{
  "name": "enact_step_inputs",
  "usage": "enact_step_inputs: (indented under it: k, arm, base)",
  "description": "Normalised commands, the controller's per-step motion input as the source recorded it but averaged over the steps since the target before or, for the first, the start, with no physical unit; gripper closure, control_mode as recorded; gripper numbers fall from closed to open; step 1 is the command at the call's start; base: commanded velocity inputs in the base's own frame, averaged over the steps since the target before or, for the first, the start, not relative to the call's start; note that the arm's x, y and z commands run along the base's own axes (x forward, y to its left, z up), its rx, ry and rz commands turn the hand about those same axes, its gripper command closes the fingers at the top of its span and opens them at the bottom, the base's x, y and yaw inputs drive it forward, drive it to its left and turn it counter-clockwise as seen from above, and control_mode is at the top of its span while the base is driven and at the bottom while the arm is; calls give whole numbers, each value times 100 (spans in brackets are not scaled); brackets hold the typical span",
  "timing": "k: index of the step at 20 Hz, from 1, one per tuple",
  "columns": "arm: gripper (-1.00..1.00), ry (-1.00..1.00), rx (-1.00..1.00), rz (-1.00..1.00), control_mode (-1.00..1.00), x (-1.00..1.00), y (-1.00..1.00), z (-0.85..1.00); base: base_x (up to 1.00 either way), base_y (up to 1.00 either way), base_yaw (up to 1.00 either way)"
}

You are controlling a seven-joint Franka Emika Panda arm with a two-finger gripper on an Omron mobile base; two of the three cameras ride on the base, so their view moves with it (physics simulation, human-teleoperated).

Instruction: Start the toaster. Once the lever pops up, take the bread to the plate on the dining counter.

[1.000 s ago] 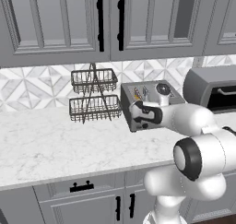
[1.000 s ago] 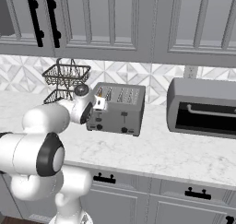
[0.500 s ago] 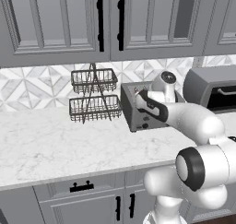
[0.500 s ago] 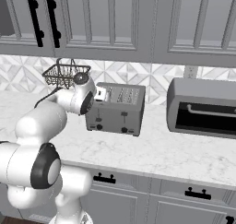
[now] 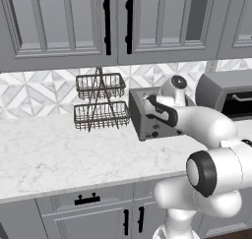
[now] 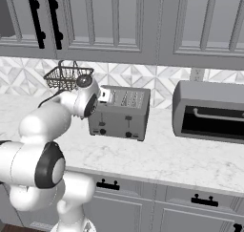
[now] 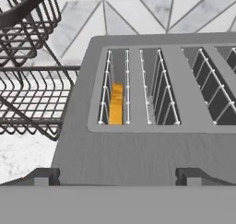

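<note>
The grey toaster (image 6: 119,121) stands on the marble worktop against the tiled wall, and also appears as the toaster (image 5: 147,122), partly behind my arm. In the hand view I look down on the toaster's top (image 7: 138,154). The orange-yellow bread (image 7: 116,104) sits low in the leftmost slot. A small dark tab, the lever (image 6: 128,118), shows on the front face. My gripper (image 7: 117,177) hovers open over the toaster's top near the front edge, with nothing between its fingertips (image 7: 41,176). My gripper (image 6: 107,96) is above the toaster's left end. The plate and the dining counter are out of view.
A two-tier black wire basket rack (image 5: 101,103) stands just left of the toaster, close to my hand. A larger grey microwave (image 6: 209,114) sits to the toaster's right. Grey upper cabinets (image 5: 118,21) hang overhead. The marble worktop (image 5: 59,154) stretches out to the left.
My arm has lifted and swung the hand from in front of the toaster's left end to above its top. The jaws stayed open.
</note>
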Motion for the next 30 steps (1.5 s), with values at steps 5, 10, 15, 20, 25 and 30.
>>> enact_step_inputs:
  k: [5,10,15,20,25,30]
  arm:
    - [-100,-2,1,0,-100,27,3,18]
    - [-100,0,0,-1,-100,10,12,-3]
    - [-100,-1,0,-1,-100,15,4,-24]
    - [-100,-1,2,-1,-100,16,0,-33]
    - [-100,-1,4,0,-100,31,0,-2]
    - [-100,-1,4,0,-100,26,-4,0]
  base:
    - [0,0,0]
    - [0,0,0]
    - [0,0,0]
    - [0,0,0]
    - [0,0,0]
    - [0,0,0]
